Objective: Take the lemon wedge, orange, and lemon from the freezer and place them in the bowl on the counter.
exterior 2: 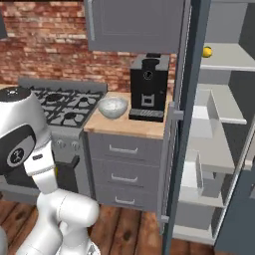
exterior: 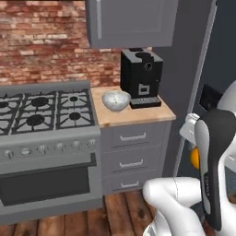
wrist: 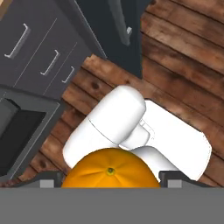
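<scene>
The orange (wrist: 109, 170) fills the bottom of the hand view, with my gripper (wrist: 109, 183) shut on it and one dark finger (wrist: 49, 181) on each side. The hand looks down at the wood floor. From the left base the orange (exterior: 195, 158) peeks out beside my forearm, in front of the freezer (exterior: 203, 69). The lemon (exterior 2: 207, 51) lies on an upper shelf of the open freezer (exterior 2: 224, 62). The speckled bowl (exterior: 116, 100) (exterior 2: 113, 107) sits on the counter (exterior: 138, 116) next to the coffee machine. The lemon wedge is out of view.
A black coffee machine (exterior: 140, 78) stands right of the bowl, under a grey wall cupboard (exterior: 131, 23). The gas stove (exterior: 41, 110) borders the counter on the left. The freezer door (exterior 2: 191, 124) stands open edge-on between counter and shelves. Grey drawers (exterior: 132, 152) sit below the counter.
</scene>
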